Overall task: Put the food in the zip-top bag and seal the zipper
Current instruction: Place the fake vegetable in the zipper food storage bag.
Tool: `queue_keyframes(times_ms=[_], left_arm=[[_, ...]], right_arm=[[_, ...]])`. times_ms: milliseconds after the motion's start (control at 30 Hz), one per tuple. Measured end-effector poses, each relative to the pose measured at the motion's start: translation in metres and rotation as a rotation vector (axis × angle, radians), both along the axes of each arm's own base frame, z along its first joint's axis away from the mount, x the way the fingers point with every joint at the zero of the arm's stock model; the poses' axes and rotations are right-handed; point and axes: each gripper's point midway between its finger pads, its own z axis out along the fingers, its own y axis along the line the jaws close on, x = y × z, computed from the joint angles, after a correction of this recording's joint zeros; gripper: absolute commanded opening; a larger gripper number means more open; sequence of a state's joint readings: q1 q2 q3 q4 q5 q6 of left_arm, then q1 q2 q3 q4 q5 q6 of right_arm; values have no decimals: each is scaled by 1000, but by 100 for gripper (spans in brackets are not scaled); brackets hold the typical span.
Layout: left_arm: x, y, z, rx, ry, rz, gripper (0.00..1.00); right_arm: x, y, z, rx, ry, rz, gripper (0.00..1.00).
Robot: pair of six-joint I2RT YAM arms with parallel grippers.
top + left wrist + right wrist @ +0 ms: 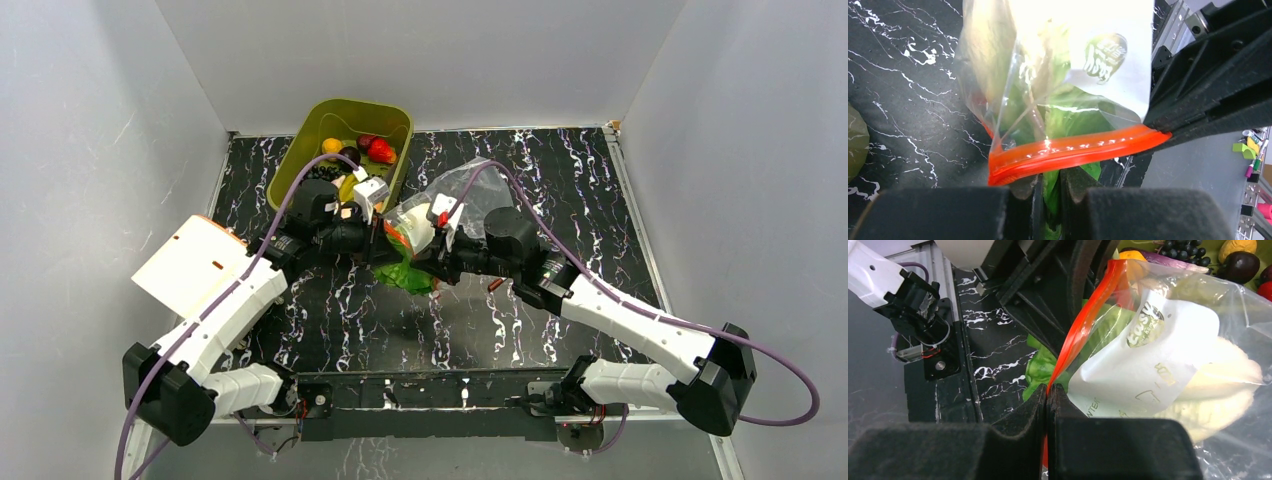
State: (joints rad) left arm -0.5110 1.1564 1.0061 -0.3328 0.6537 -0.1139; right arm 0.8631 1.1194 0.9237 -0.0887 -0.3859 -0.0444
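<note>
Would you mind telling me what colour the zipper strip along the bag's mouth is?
The zipper is red-orange, clearest in the left wrist view.

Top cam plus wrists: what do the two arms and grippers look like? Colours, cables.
Both match: white shell links on the left arm and right arm, black joint housings, one purple cable running along each. The left gripper and right gripper have blocky matte-black fingers.
</note>
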Motion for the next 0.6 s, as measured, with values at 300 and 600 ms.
queue_keyframes(times_ms=[300,600], left_arm=[[-7,-6,9,-57,-2,-40,0],[-13,-6,15,-109,-32,-55,0]], right_arm=[[10,1,-12,-21,35,-58,0],[-8,16,-3,43,90,25,0]])
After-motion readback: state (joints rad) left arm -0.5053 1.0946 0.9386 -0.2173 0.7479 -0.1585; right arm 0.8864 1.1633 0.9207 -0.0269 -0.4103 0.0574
